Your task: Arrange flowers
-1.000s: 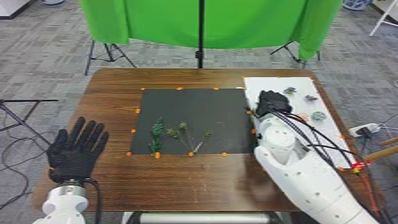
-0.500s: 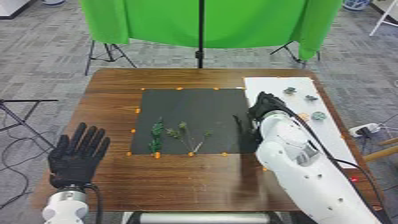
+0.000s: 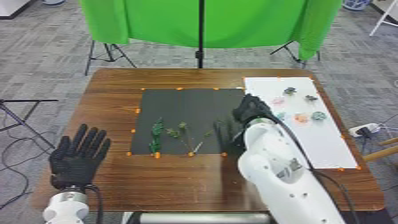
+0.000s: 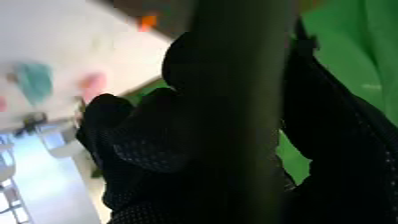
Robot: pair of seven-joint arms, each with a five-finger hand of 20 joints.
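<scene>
Right hand [image 3: 251, 106] now farther left, over dark sheet [image 3: 185, 107]
I cannot tell its grip; left hand [image 3: 75, 162] is spread. Lower gently, clear of the sprigs [image 3: 156, 132].

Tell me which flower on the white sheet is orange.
The orange flower sits between two blue-green ones on the white sheet; the others are pink or dark.

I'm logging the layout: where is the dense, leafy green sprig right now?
In the head view, the leafy green sprig lies on the left part of the dark mat, near its front edge, just left of the thin-stemmed sprigs.
</scene>
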